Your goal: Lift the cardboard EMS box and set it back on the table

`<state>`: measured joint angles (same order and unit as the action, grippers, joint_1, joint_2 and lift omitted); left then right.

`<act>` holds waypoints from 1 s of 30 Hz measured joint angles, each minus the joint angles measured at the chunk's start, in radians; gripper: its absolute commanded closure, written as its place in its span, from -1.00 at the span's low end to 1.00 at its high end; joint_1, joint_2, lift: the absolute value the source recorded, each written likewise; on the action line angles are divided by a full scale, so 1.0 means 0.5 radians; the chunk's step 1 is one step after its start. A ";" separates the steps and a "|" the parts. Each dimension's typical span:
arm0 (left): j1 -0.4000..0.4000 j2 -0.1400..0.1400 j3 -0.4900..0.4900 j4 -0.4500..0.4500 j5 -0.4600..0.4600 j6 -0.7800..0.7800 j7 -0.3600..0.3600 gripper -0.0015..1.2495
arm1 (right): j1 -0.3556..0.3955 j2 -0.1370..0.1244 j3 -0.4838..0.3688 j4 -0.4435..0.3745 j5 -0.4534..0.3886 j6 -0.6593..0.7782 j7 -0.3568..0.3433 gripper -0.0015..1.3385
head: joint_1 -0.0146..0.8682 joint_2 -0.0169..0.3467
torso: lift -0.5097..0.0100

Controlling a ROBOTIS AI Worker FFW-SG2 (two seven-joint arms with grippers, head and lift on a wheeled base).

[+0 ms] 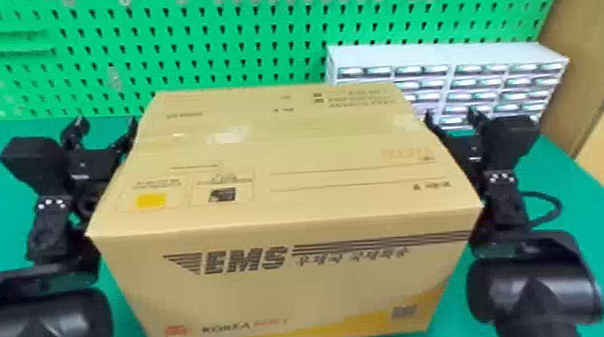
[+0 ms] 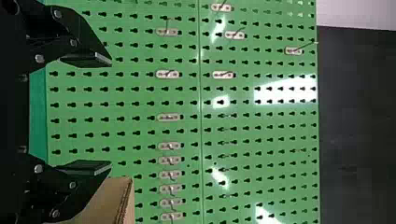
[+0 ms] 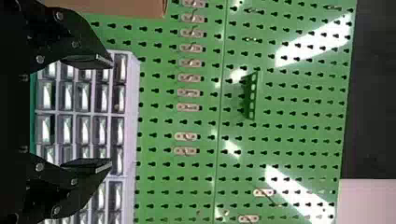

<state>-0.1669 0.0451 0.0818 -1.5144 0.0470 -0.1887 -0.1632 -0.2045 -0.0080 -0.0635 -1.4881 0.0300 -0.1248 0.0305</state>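
A green pegboard is seen behind the box, and a green table is spread beneath and around it. The cardboard EMS box is held upright or stood between the two arms; whether the table is touched cannot be told. Its near face is printed with large dark lettering beside stripes, with smaller lettering and a yellow band below; its closed top is sealed with clear tape. A pale drawer cabinet is set behind the box, to its right; the contents of its small drawers cannot be made out. The left claw is spread wide just beside the box's left side, the right claw likewise beside its right. On the box's top, a yellow square is printed.
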 measured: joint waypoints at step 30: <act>-0.017 0.002 0.067 -0.110 0.010 0.028 0.022 -0.24 | -0.048 -0.015 0.004 -0.132 0.026 0.103 0.000 -0.24 | 0.57 -0.98 | 0.60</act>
<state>-0.1753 0.0460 0.1150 -1.5691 0.0521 -0.1749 -0.1521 -0.2287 -0.0153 -0.0613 -1.5540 0.0431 -0.0735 0.0306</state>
